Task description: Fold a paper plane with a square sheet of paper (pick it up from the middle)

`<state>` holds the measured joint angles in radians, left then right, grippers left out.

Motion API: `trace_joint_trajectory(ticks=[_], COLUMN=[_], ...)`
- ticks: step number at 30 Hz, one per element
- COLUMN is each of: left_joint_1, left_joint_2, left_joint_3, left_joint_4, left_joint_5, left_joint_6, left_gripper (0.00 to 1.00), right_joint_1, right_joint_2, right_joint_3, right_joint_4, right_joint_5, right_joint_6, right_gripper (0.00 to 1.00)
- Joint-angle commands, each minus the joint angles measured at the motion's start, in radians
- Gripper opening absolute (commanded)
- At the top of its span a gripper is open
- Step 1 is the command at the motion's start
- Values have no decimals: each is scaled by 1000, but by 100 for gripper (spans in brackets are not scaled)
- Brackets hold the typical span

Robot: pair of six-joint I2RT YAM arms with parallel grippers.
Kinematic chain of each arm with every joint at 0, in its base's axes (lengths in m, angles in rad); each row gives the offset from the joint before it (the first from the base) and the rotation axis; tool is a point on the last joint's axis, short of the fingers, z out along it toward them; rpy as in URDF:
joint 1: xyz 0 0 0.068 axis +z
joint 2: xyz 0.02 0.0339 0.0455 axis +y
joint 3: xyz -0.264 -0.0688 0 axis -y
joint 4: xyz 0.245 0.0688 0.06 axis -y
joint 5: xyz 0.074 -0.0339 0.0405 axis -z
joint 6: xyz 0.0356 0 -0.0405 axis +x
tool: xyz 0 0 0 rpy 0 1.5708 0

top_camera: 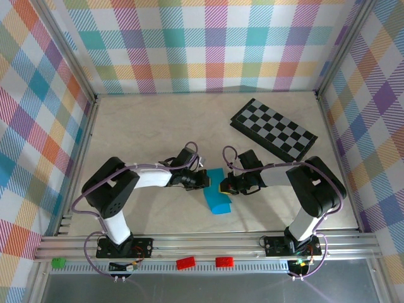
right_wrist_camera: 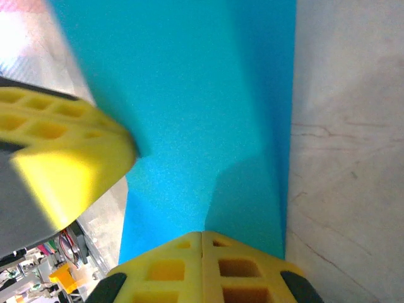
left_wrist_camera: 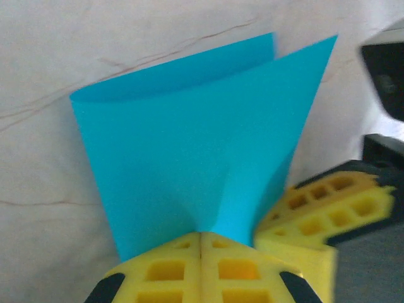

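Blue paper (top_camera: 218,201) was bent double, its two layers curving apart, at the near middle of the table (top_camera: 145,126). The left gripper (top_camera: 203,180) was clamped on it from the left, and the right gripper (top_camera: 223,186) was clamped on it from the right. The two grippers were just beside each other. A checkered board (top_camera: 274,129) lay at the far right, well apart.

Right wrist view: thin cyan-blue paper sheet (right_wrist_camera: 208,95) runs off at twelve o'clock, blurred yellow lattice finger (right_wrist_camera: 63,151) cut at nine.
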<state>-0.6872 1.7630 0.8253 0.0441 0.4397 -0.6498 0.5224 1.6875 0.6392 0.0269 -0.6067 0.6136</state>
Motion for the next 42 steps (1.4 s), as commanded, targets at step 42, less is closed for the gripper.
trace_joint_trajectory(ticks=[42], left_joint_1=[229], left_joint_2=[104], left_joint_3=[85], left_joint_4=[-78], left_joint_5=[89], left_joint_6=[173], left_gripper=[0], right_joint_1=[-10], right_joint_2=[51], right_joint_3=[-81], right_joint_4=[-152], right_joint_5=[188], right_joint_6=[22], right_gripper=[0])
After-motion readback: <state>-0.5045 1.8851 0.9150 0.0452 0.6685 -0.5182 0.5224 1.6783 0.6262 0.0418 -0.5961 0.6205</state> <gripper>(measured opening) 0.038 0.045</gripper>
